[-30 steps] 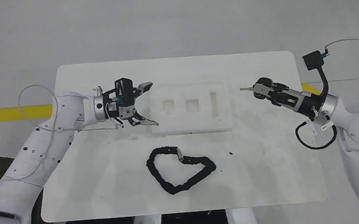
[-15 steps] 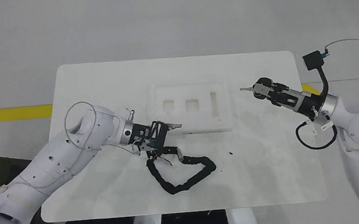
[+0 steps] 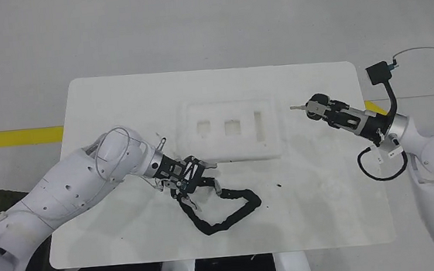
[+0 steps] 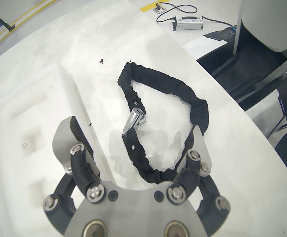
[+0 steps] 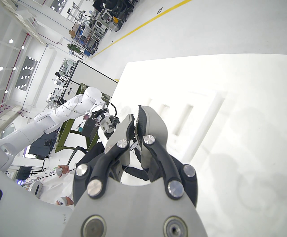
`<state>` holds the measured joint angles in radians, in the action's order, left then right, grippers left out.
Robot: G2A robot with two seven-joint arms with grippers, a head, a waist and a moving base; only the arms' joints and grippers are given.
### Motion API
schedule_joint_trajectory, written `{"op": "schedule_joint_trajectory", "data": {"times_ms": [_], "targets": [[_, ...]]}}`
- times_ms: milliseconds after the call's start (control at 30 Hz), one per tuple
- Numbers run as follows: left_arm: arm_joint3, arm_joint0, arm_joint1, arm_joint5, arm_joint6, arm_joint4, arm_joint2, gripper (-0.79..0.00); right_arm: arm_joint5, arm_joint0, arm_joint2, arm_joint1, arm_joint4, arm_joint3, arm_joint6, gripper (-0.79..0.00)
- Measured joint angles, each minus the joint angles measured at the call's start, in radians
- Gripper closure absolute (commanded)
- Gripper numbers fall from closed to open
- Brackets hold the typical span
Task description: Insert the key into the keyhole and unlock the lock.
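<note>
Left jaws were spread over the lock [image 3: 252, 201], lower centre, probably to steady it; right jaws pinched the key [image 3: 298, 107], ready to insert.

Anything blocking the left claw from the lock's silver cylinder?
Nothing visible. The open left claw faces the silver cylinder of the chain lock, which lies uncovered on the table in line between its fingers.

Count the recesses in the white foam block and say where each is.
3, all in the white foam block: one square recess at the end nearer the left arm, a second square recess in the middle, a narrow slot nearer the right arm. None looks hidden.
</note>
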<state>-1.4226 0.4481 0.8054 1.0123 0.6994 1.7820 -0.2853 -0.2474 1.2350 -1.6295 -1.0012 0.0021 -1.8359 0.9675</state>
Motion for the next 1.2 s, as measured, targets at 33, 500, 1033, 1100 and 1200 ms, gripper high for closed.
{"op": "schedule_joint_trajectory", "data": {"times_ms": [33,500,1033,1100,1200], "targets": [[0.0,0.001,0.0,-0.001,-0.001,0.0,0.0,-0.785,0.0,0.0,0.0,0.0,0.0,0.0,0.0,0.0],[-0.041,0.004,0.045,0.0,-0.142,0.031,0.04,-0.785,0.0,0.0,0.0,0.0,0.0,0.0,0.0,0.0],[0.035,-0.032,0.111,0.0,-0.122,0.082,0.093,-0.671,0.0,0.0,0.0,0.0,0.0,0.0,0.0,0.0],[0.045,-0.033,0.119,0.0,-0.123,0.083,0.098,-0.646,0.0,0.0,0.0,0.0,0.0,0.0,0.0,0.0],[0.063,-0.037,0.131,0.0,-0.12,0.083,0.103,-0.6,0.0,0.0,0.0,0.0,0.0,0.0,0.0,0.0]]}}
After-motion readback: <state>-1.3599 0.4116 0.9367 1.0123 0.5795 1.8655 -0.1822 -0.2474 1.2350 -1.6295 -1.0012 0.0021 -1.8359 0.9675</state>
